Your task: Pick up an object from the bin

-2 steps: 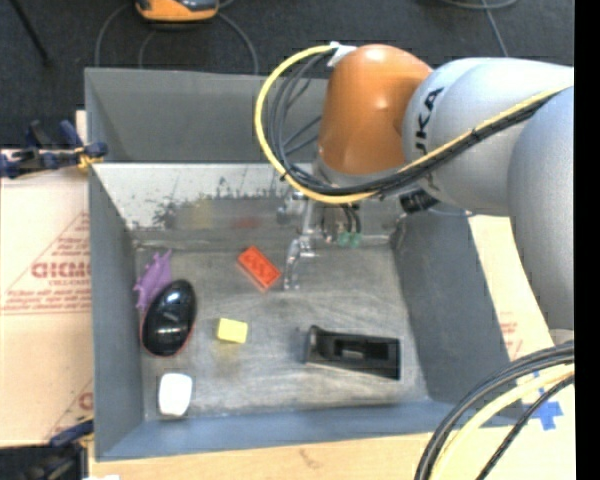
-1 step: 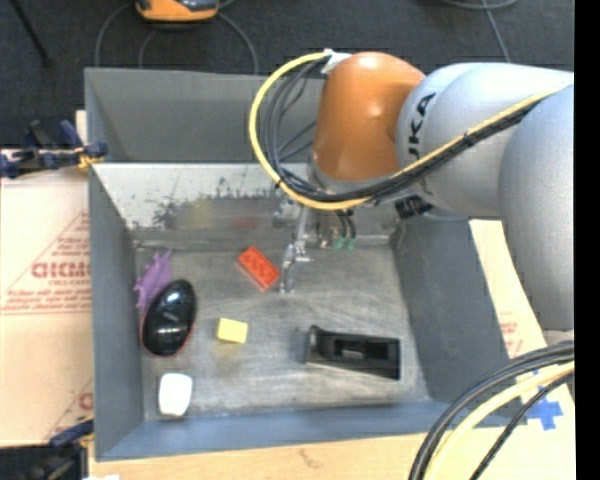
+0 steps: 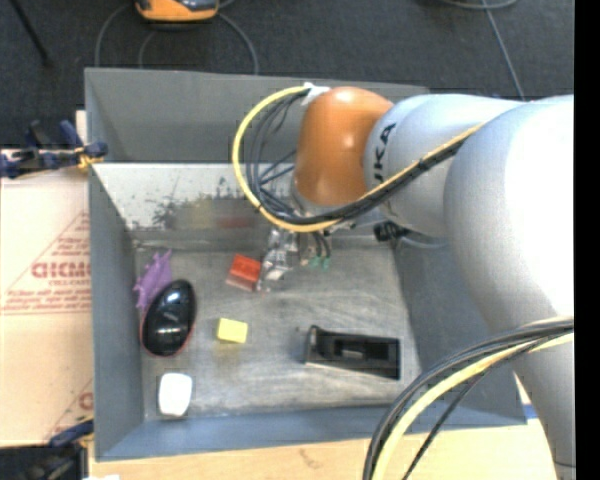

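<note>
Far L in the bin (image 3: 113, 318): purple spiky toy (image 3: 154, 273) touching a black mouse (image 3: 170, 318), w/ a white block (image 3: 175, 393) below. Nr the middle: yellow block (image 3: 232, 331). Above it, a small red block (image 3: 244, 271) at the back of the floor, just beside the gripper (image 3: 278, 268), on its L. Black tape holder (image 3: 352, 351) at front R, well apart. Orange cover (image 3: 330, 148) & cables (image 3: 244, 163) hide the gripper's top; can't tell if it's spread or pinched.

Scuffed metal bin (image 3: 280, 368), glossy blk mouse (image 3: 169, 318)
</note>
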You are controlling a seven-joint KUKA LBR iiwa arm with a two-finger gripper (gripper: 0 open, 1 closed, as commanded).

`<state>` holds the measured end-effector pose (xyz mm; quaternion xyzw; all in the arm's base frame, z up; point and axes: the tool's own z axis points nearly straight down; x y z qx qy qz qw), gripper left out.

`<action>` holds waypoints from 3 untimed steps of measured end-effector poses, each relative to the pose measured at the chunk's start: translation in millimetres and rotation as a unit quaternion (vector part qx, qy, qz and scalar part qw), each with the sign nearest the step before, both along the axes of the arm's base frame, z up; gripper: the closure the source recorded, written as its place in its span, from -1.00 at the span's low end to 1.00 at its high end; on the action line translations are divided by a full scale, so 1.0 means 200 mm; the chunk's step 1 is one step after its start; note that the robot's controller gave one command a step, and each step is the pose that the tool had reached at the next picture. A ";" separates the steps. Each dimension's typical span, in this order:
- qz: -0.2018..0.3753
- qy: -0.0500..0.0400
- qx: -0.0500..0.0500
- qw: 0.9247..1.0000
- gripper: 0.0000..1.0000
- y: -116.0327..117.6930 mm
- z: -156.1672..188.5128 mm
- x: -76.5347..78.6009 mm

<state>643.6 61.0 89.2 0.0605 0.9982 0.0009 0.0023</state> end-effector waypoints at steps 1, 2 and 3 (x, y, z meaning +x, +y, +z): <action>0.000 0.000 0.000 1.000 1.00 0.00 0.00 0.00; 0.156 -0.001 -0.001 0.988 1.00 -0.01 0.27 0.04; 0.155 -0.001 -0.001 0.988 1.00 -0.01 0.27 0.04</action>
